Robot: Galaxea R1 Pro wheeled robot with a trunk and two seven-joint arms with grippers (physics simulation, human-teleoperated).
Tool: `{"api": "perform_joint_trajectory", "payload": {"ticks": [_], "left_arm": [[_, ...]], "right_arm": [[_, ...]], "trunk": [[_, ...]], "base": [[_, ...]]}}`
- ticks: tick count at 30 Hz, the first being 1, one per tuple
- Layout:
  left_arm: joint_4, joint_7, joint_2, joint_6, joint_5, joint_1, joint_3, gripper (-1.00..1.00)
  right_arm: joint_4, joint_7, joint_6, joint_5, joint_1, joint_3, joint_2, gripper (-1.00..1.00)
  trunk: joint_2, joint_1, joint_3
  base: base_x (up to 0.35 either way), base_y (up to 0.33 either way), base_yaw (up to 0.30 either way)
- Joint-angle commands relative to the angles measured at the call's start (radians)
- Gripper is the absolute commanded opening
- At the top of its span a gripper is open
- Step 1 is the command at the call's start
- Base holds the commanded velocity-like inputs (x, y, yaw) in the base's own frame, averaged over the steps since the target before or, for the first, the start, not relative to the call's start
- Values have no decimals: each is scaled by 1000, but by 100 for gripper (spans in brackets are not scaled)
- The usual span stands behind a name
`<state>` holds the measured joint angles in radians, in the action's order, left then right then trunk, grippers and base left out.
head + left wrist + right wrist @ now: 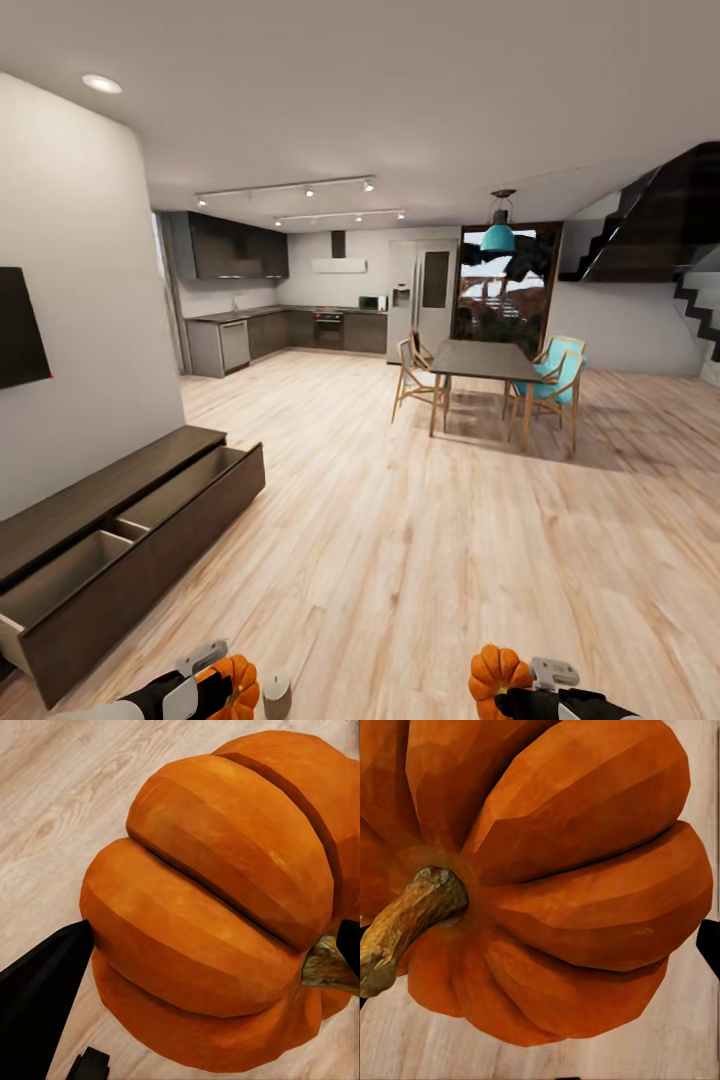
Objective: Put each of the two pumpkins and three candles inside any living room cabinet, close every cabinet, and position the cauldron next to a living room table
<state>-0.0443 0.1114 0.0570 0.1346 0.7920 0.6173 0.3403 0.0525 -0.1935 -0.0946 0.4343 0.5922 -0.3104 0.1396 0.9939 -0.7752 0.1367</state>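
My left gripper [222,692] is shut on an orange ribbed pumpkin [240,685] at the bottom left of the head view. Up close, that pumpkin [210,915] sits between the black fingers [41,982]. My right gripper [508,692] is shut on the second pumpkin [497,670], whose brown stem [405,922] points sideways. A beige candle [277,694] stands low beside the left pumpkin. The dark-brown cabinet [150,560] runs along the left wall, and its wide drawer [175,487] is pulled open, showing beige insides. The cauldron and the living-room table are out of view.
Light wood floor [400,560] stretches ahead. A dark dining table [485,360] with wooden and teal chairs stands mid-room on the right. The kitchen [270,335] lines the far wall and stairs [690,290] rise at the right. A black TV [20,330] hangs above the cabinet.
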Motion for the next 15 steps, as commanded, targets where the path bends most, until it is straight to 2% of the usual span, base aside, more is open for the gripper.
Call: {"api": "perform_joint_trajectory", "payload": {"ticks": [1,15], "left_arm": [[0,4,0,3,7,1,8,-100],[0,4,-6,3,7,1,8,-100]], "right_arm": [[1,-6,-2,12,1,-6,0,-100],[1,-6,-1,14,0,-2,3,-100]], "trunk": [[1,-1,1],[1,-1,1]], "base": [[275,-241,0],[275,-241,0]]}}
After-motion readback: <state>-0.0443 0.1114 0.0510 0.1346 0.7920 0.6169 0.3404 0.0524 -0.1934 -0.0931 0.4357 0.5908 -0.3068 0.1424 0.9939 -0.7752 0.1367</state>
